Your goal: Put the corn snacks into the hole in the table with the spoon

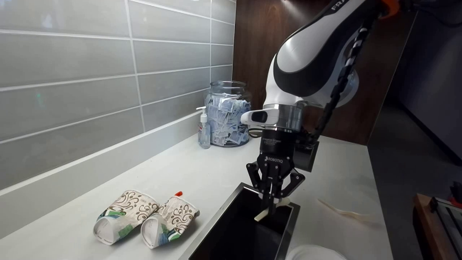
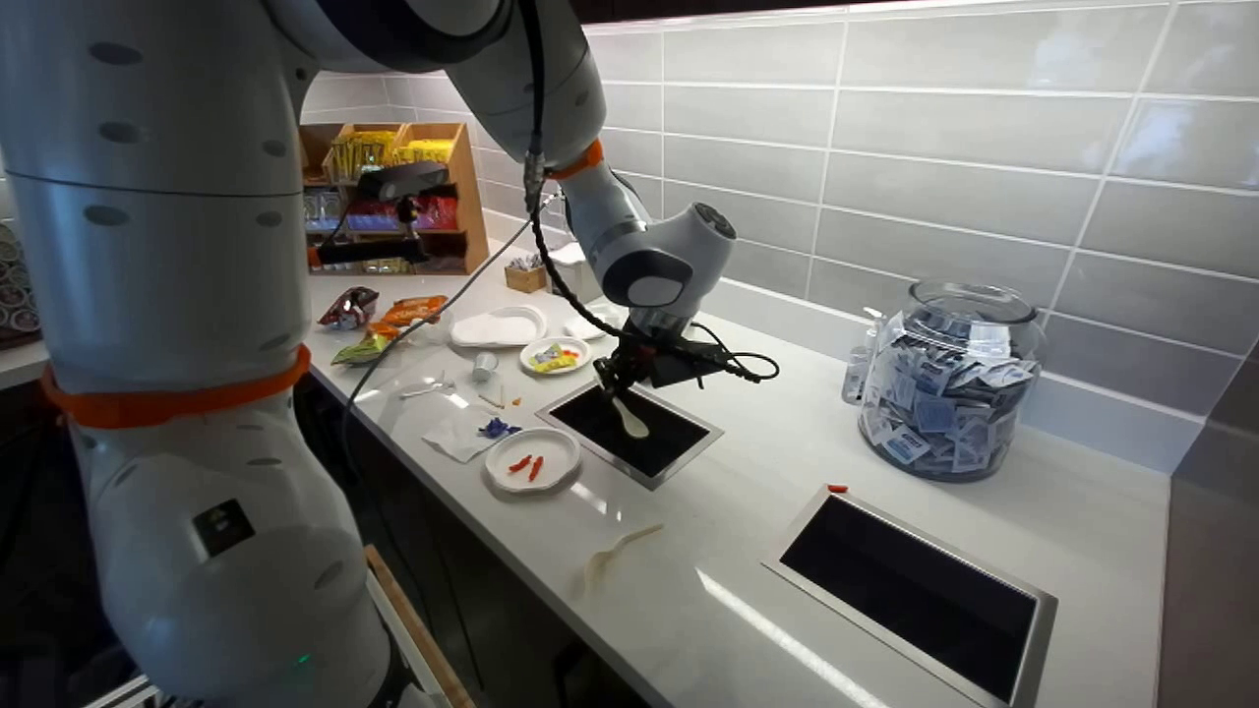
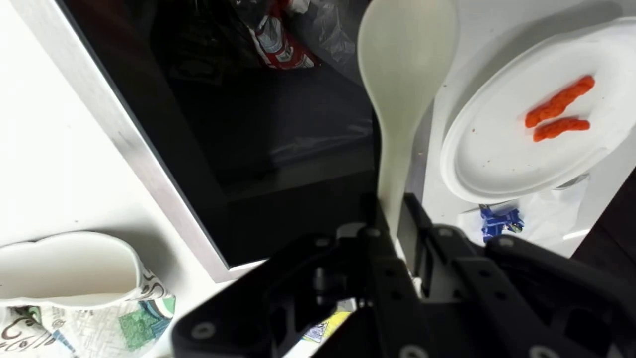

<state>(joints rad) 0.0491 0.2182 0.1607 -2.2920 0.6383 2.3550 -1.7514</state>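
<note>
Your gripper (image 3: 391,211) pinches a pale spoon (image 3: 405,59) by its handle over the hole (image 2: 669,442) in the table (image 2: 708,516), while two corn snacks (image 3: 559,103) lie on the plate (image 3: 492,154) just beside that hole. By the look of it, you have the spoon secured but nothing to deliver: no snack shows on its bowl, though the wrist view cuts off the tip. Left to you, most likely, are carrying the spoon and letting it go. Whether any snack is already down there cannot be told; a red and white wrapper (image 3: 285,47) shows inside, but much of the hole is dark. A red bit (image 1: 178,194) by the crumpled paper cups in an exterior view, and a red sliver (image 2: 837,488) at the rim of the other hole (image 2: 910,595), may be snacks as well. The pair on the plate are bright red-orange, thin and knobbly, one longer than its neighbor, lying roughly side by side. Slim as they look, they could roll from your spoon's smooth edge, so scooping is probably the hardest part of the job.
</note>
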